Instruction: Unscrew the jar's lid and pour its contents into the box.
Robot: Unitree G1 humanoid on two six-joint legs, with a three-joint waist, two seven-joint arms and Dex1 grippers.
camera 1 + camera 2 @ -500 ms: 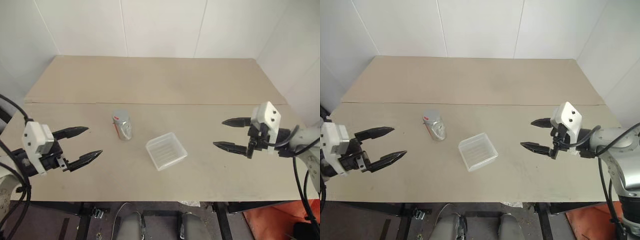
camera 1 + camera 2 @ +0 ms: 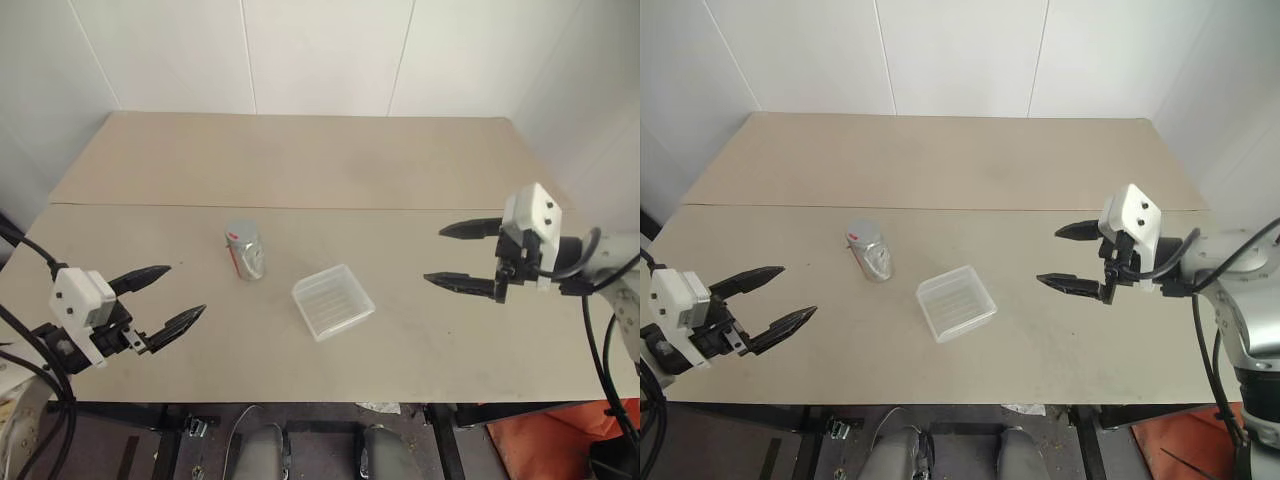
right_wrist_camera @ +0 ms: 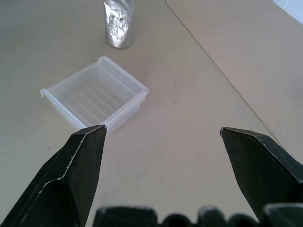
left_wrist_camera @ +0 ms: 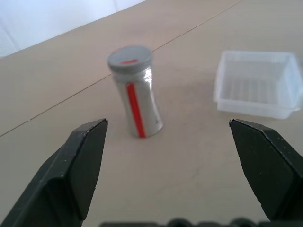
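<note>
I read this as the start: nothing gripped yet. On the table (image 2: 420, 160), the box (image 2: 333, 301) sits near the front edge's middle, the jar (image 2: 244, 250) just beside it, lid (image 2: 240, 231) on. Both the left end effector (image 2: 172, 296) and the right end effector (image 2: 455, 255) hang spread wide, empty (well apart from everything). Next I'd bring one in to clamp the jar.

Colours on the beige counter (image 2: 330, 170)

The jar (image 4: 138, 105) is showing a silvery body with a red stripe, the lid (image 4: 129, 58) grey with a red mark; the box (image 2: 333, 302) is looking translucent white, ribbed.
</note>
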